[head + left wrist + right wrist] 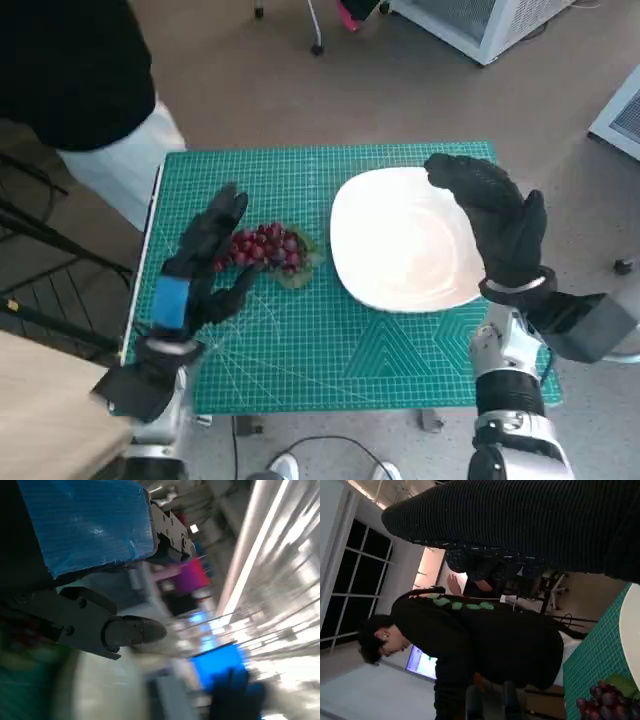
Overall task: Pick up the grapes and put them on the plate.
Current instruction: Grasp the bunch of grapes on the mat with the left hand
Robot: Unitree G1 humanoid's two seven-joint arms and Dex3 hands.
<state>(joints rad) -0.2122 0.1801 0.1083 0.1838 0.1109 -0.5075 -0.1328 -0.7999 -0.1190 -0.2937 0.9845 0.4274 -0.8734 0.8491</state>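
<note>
A bunch of dark red grapes with a green leaf lies on the green cutting mat, just left of the white plate. My left hand hovers above the bunch's left side, fingers spread and holding nothing. My right hand is raised over the plate's right edge, fingers apart and empty. The right wrist view catches the grapes and the plate's rim. The left wrist view is blurred; only my left hand's fingers show clearly.
A person in black stands at the table's far left corner, also seen in the right wrist view. A wooden surface lies at the near left. Chair castors and a white cabinet stand on the floor beyond.
</note>
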